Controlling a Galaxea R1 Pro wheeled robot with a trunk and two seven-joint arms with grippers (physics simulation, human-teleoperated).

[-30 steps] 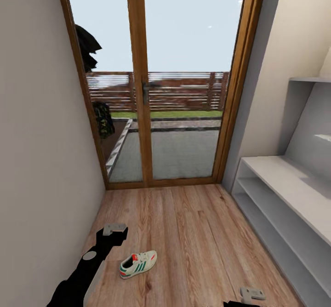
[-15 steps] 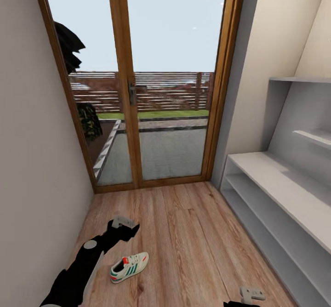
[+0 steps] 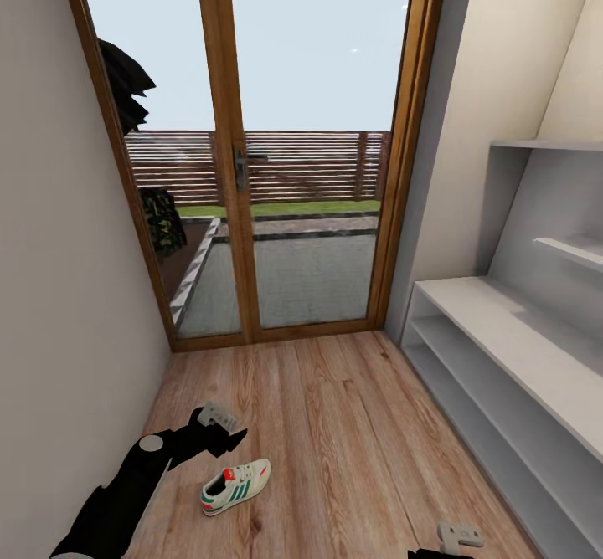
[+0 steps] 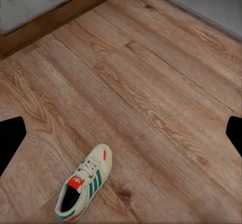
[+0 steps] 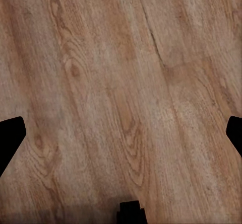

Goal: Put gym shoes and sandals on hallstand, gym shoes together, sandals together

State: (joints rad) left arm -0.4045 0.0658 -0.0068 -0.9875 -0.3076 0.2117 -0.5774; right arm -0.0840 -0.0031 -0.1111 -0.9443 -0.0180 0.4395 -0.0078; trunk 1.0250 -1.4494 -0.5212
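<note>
One gym shoe (image 3: 236, 486), cream-white with green stripes and a red heel patch, stands on its sole on the corridor floor (image 3: 335, 425), toe toward the hallstand side. My left gripper (image 3: 219, 422) hovers just beyond its toe, apart from it. In the left wrist view the gym shoe (image 4: 84, 182) lies below the open left gripper (image 4: 121, 136), nothing between the fingers. My right gripper (image 3: 459, 535) sits at the lower edge. The right wrist view has the open right gripper (image 5: 121, 136) over bare planks. The hallstand (image 3: 502, 350) stands along the right wall. The sandals are out of view.
A glazed wooden double door (image 3: 243, 166) closes the corridor's far end. A plain wall (image 3: 67, 291) runs close along the left, beside my left arm. Floating shelves (image 3: 569, 245) stick out above the hallstand's bench.
The head view swung right early on, shifting the whole picture left. Since then my left gripper has dropped slightly and drawn back a little. The gym shoe has not moved.
</note>
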